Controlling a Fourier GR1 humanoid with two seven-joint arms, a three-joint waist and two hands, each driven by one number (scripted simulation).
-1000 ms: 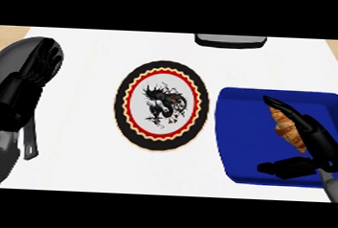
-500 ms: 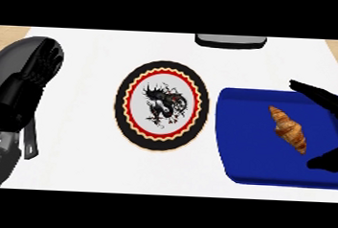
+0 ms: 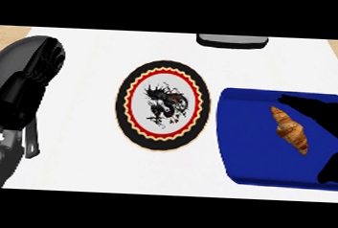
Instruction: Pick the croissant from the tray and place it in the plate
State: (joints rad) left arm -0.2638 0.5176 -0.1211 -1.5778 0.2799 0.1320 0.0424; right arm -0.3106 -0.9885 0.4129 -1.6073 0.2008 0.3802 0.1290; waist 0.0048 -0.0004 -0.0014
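A golden-brown croissant (image 3: pixel 290 130) lies slanted on the blue tray (image 3: pixel 250 143) at the right. To the tray's left, on the white counter, sits the round plate (image 3: pixel 124 104) with a black rim, a red wavy ring and a dark figure in its middle; nothing is on it. My right hand (image 3: pixel 326 113) comes in from the right edge, open, its fingers stretched above the croissant's right side and the thumb (image 3: pixel 335 169) lower down. It stands just apart from the croissant. My left hand (image 3: pixel 22 99) rests open at the left edge.
A grey object (image 3: pixel 231 40) sits at the counter's far edge, behind the plate and tray. White counter surface shows between the plate and my left hand, and tan floor beyond the far corners.
My right hand, which lay over the croissant a second ago, has drawn back to the right. The croissant now shows whole, still on the tray. The left hand has not moved.
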